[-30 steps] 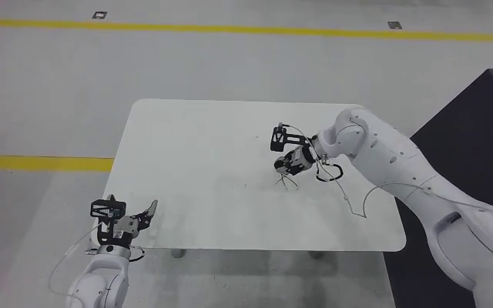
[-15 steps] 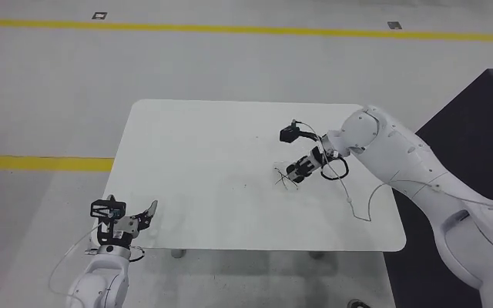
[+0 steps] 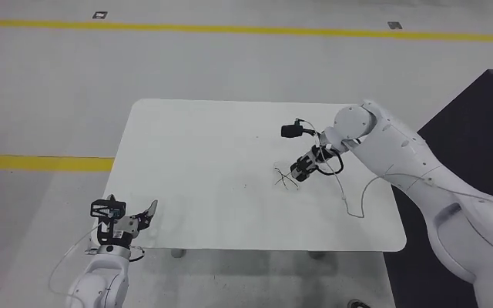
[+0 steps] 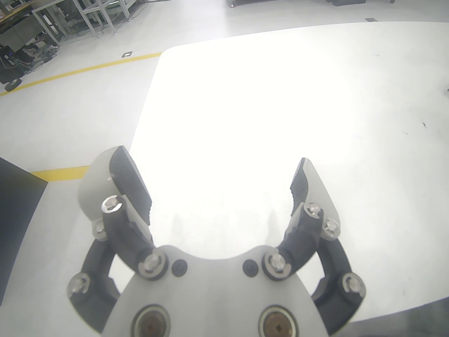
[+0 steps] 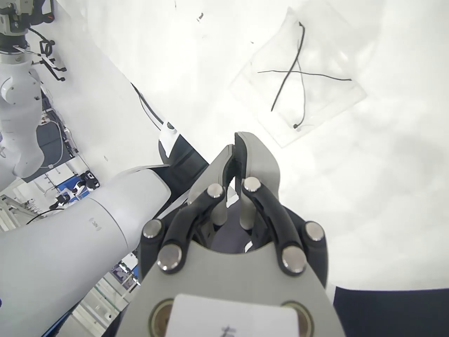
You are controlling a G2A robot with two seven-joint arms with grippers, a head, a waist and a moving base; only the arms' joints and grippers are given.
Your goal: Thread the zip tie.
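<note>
Several thin black zip ties [image 5: 298,71] lie crossed inside a flat clear bag [image 5: 336,47] on the white table [image 3: 200,154]. From above the zip ties [image 3: 283,179] appear as a small dark tangle right of the table's middle. My right gripper [image 5: 236,140] is shut with nothing between its fingers, hanging just beside the bag's near corner. In the top view the right gripper [image 3: 298,170] sits at the tangle's right edge. My left gripper [image 4: 210,163] is open and holds nothing. It hovers at the table's near left corner, where the left gripper [image 3: 146,209] is far from the ties.
A thin pale cable [image 3: 350,204] from the right arm trails over the table's right side. A few small dark specks [image 5: 200,17] mark the tabletop near the bag. The table's left half is bare white surface.
The right wrist has turned and its gripper has shifted a little to the right beside the zip ties. The left arm has stayed still.
</note>
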